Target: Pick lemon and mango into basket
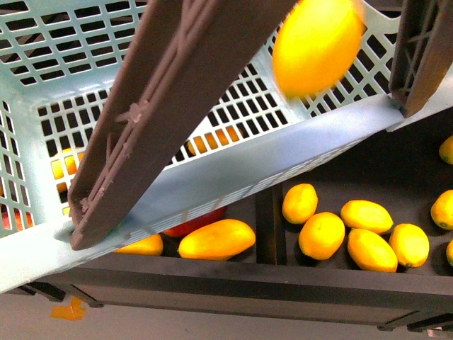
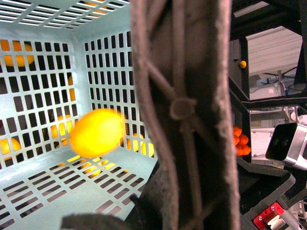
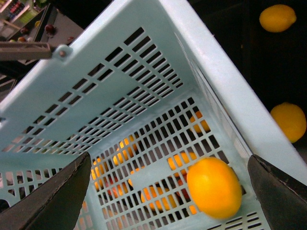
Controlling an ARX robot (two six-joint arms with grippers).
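The mint-teal basket (image 1: 283, 152) hangs tilted above the fruit shelf, and its brown handle (image 1: 177, 92) crosses the front view. My left gripper (image 2: 177, 206) is shut on that handle (image 2: 187, 105). A motion-blurred yellow-orange lemon (image 3: 214, 188) is inside the basket (image 3: 240, 96), just above its slotted floor, free of any gripper. It also shows as the lemon (image 1: 315, 42) and the lemon (image 2: 96, 132). My right gripper (image 3: 168, 191) stands open above the basket, its fingers (image 3: 53, 201) wide apart and empty. A long yellow mango (image 1: 216, 239) lies on the shelf below the basket.
Several loose lemons (image 1: 322, 235) lie in the shelf's right compartment. Half hidden under the basket are a red mango (image 1: 191, 225) and another yellow fruit (image 1: 141, 246). The basket's second handle (image 1: 425, 49) hangs at the upper right. Round oranges (image 2: 241, 141) sit on a far shelf.
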